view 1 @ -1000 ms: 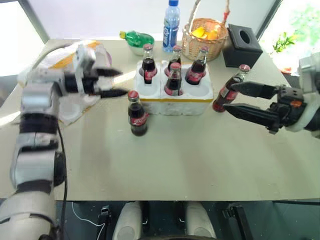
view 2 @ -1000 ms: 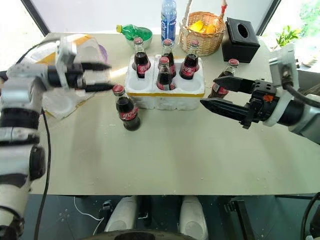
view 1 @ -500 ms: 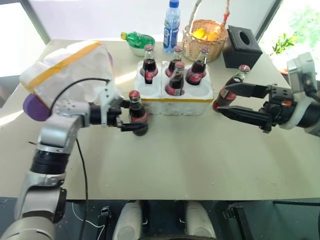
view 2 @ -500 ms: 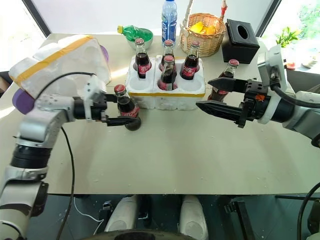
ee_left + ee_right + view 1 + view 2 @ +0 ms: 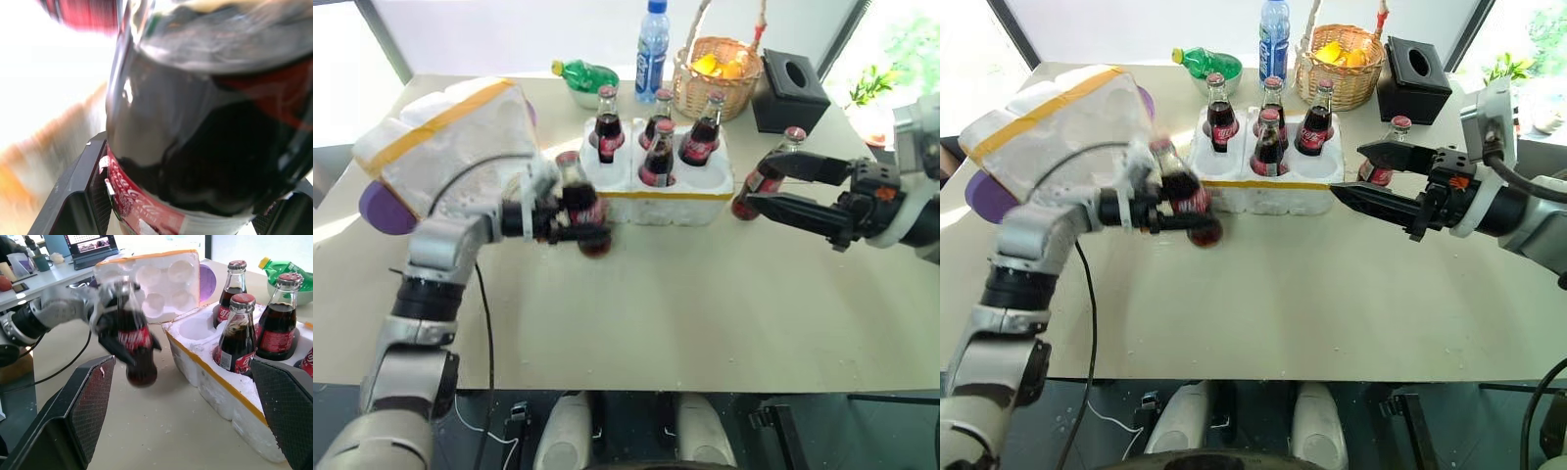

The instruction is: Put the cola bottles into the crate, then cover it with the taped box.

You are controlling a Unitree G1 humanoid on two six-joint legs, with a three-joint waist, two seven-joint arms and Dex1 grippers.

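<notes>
Head stereo pair looks forward and down over table (image 5: 705,313). Left wrist view sits close against a cola bottle (image 5: 205,122); right wrist view faces crate (image 5: 230,382), sharing both with head pair.

- Bare table (image 5: 685,294) across the whole near half: open passage for either arm.
- Two near wells of the crate (image 5: 658,166) free, front left and front right; four bottles (image 5: 658,155) standing in the others.
- Taped box (image 5: 445,142) bulking on the left, just beside the crate.
- Lone bottle (image 5: 766,181) standing right of the crate, beyond the open fingers of the right gripper (image 5: 759,186).
- Basket (image 5: 720,73), tissue box (image 5: 788,90), water bottle (image 5: 652,39) lining the far edge.
</notes>
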